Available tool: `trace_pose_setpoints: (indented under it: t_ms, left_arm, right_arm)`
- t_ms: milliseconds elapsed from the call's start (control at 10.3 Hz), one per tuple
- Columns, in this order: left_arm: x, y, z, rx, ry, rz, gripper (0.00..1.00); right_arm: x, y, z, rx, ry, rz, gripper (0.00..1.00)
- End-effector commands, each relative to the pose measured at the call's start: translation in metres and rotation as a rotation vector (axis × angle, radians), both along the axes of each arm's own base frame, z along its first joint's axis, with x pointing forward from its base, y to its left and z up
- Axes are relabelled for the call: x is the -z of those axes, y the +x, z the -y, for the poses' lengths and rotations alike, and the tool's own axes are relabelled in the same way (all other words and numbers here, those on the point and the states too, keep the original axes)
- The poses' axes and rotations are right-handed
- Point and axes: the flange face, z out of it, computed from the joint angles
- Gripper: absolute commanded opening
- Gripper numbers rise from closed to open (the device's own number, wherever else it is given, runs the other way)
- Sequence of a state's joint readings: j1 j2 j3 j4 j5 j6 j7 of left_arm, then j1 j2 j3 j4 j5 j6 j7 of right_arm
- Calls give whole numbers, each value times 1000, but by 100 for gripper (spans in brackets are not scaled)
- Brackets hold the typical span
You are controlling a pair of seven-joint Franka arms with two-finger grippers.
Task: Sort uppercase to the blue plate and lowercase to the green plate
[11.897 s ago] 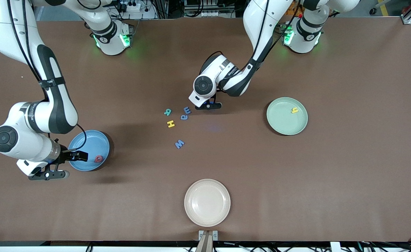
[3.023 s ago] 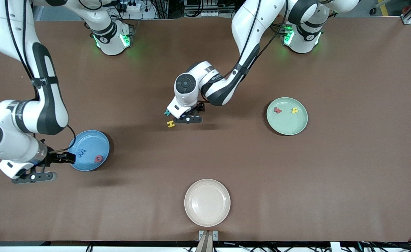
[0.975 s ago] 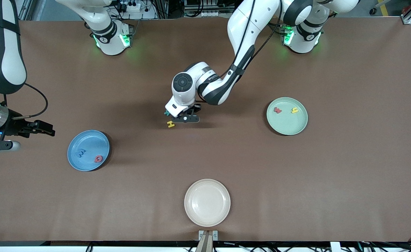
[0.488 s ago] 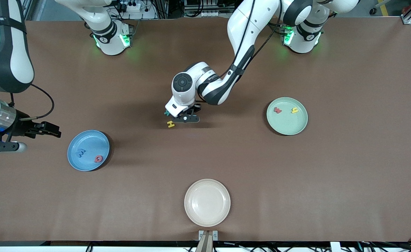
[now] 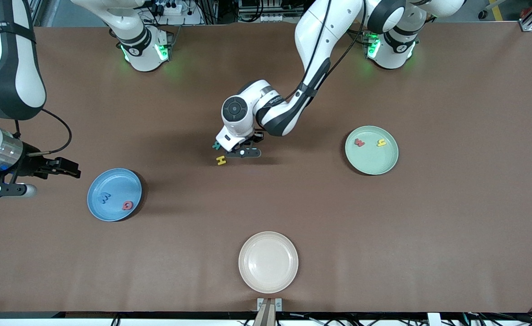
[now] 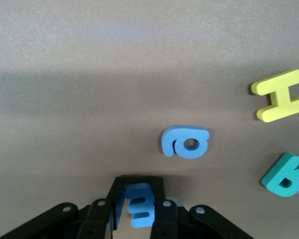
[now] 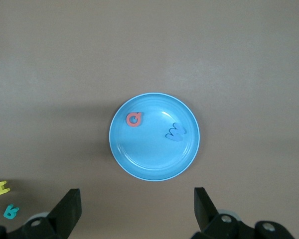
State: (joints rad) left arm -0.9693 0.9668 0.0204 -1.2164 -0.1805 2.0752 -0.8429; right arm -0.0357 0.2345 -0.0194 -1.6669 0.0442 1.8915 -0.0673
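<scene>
Two grippers are working over the bench (image 5: 383, 235). Going from the right arm's end: the right gripper (image 5: 44, 174) is hanging in the air with its fingers spread wide and nothing between them, over bare bench just beside the blue plate (image 5: 112, 179) (image 7: 154, 164). That plate is carrying the blue W (image 5: 104, 198) (image 7: 175, 132) and the red a (image 5: 127, 206) (image 7: 134, 119), lying apart from each other. The cream-white plate (image 5: 268, 280) is sitting at the bench edge nearest the front camera.

At mid-bench, the left gripper (image 5: 243, 151) (image 6: 138, 211) is pinching the blue E-like letter (image 6: 140, 205), its fingers pressed against the letter's two sides. Just ahead of the fingertips in the left wrist view, the blue a (image 6: 185, 141) is lying flat on the bench. Near that gripper, the yellow H (image 5: 221, 160) (image 6: 282, 95) and the teal R (image 5: 215, 146) (image 6: 286, 175) are also lying on the bench, close together.

Toward the left arm's end, well apart from the left gripper, the green plate (image 5: 374, 165) is holding the small red w (image 5: 359, 142) and the yellow h (image 5: 381, 143), side by side without touching.
</scene>
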Motion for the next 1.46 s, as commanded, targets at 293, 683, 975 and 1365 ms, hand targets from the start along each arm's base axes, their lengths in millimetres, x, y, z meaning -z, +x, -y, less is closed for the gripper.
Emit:
trace_pose_setpoints:
  t_ms: [293, 683, 975, 1365]
  left_arm:
    - [-35, 13, -37, 84, 31, -119, 20]
    - [-30, 23, -111, 134, 54, -210, 17]
    - [-45, 42, -186, 176, 36, -254, 16]
    - [-46, 47, -289, 273, 66, -297, 13]
  right_arm:
    - [10, -4, -61, 52, 8, -10, 100]
    - [57, -20, -106, 187, 4, -23, 100]
    - [86, -42, -154, 293, -4, -56, 100]
    - [137, -79, -239, 262, 42, 15, 100]
